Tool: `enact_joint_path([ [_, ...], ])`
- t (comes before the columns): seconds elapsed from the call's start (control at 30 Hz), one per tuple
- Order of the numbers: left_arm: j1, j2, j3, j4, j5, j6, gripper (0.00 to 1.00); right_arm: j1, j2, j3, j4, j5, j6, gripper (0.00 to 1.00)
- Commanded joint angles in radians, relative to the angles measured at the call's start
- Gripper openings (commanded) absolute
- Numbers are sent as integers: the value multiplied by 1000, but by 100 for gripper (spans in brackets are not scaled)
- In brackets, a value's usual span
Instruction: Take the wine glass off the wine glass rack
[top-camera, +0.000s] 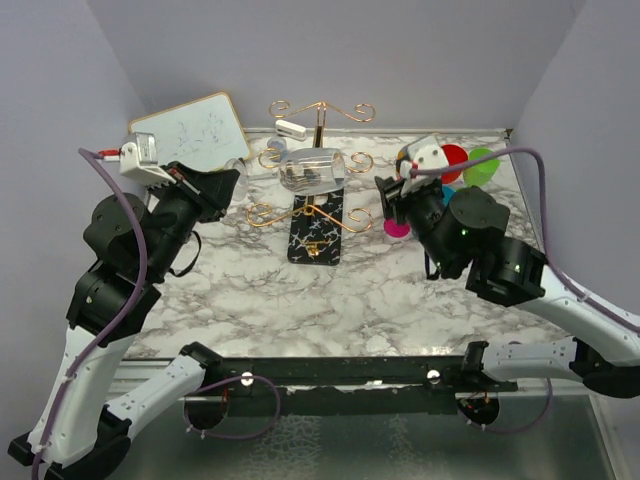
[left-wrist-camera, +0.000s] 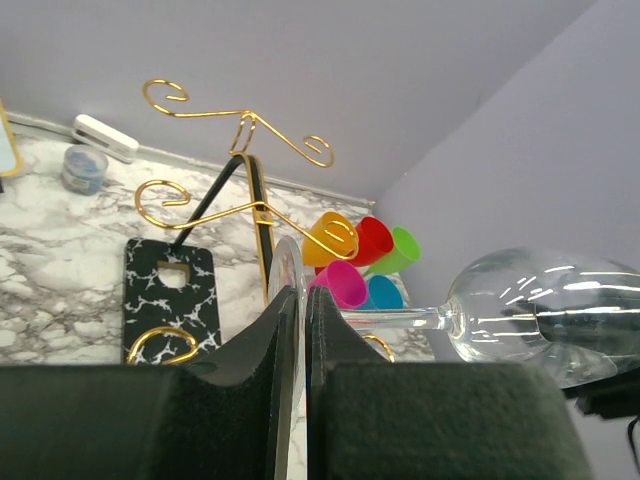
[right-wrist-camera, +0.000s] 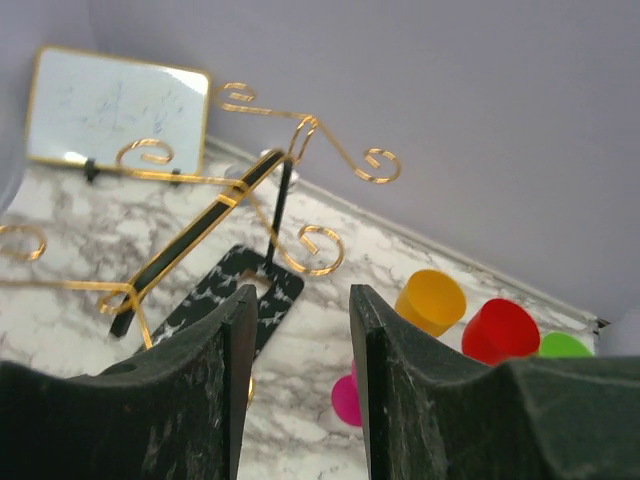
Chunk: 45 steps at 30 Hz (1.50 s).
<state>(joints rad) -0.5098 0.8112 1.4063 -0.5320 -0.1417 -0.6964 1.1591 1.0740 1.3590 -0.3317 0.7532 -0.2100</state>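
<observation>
At the centre of the marble table (top-camera: 400, 300) stands the wine glass rack (top-camera: 316, 238), its gold post rising from the black veined base and its curled arms reaching out at several heights. The wine glass (top-camera: 310, 170) lies on its side up among those arms, with its bowl just in front of the post and its stem running out to the left of the rack. Whether the glass touches the wire cannot be told. The left gripper (left-wrist-camera: 302, 300), left of the rack, has its two fingers pressed together on the thin round foot of the glass, and from there the stem leads off to the clear bowl. The right gripper (right-wrist-camera: 300, 305) hangs to the right of the rack with its fingers spread and nothing between them. Coloured cups (top-camera: 468, 165) lie in a cluster further right of the rack, and a whiteboard (top-camera: 190, 130) leans behind it on the left.
</observation>
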Motion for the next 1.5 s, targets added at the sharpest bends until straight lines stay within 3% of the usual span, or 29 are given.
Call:
enact_joint_path([
  [0.0, 5, -28, 28, -28, -66, 37, 0, -178, 186, 246, -225, -140, 109, 42],
  [0.1, 5, -40, 13, -35, -73, 37, 0, -340, 304, 402, -330, -339, 193, 38],
  [0.23, 5, -40, -2, -37, -72, 34, 0, -456, 306, 446, -298, -642, 286, 34],
  [0.27, 5, -40, -7, -35, -69, 35, 0, -486, 292, 431, -272, -732, 308, 30],
  [0.33, 5, -31, -16, -30, -56, 34, 0, -542, 266, 419, -244, -903, 337, 11],
  [0.4, 5, -25, -24, -23, -47, 37, 0, -590, 266, 434, -256, -1043, 359, 2],
  [0.57, 6, -20, -38, 2, -39, 39, 0, -725, 224, 389, -219, -1315, 438, 1],
  [0.6, 5, -17, -39, 5, -36, 41, 0, -753, 210, 370, -201, -1369, 462, 3],
  [0.7, 6, -9, -43, 18, -19, 41, 0, -824, 181, 304, -112, -1588, 538, 34],
  [0.83, 5, 8, -38, 35, 7, 42, 0, -843, 178, 215, 78, -1853, 670, 43],
  [1.07, 5, 43, -36, 92, 82, 29, 0, -844, 186, 160, 175, -1948, 709, 49],
  [1.47, 5, 106, -46, 164, 165, -2, 0, -843, 204, 174, 181, -1904, 703, 50],
])
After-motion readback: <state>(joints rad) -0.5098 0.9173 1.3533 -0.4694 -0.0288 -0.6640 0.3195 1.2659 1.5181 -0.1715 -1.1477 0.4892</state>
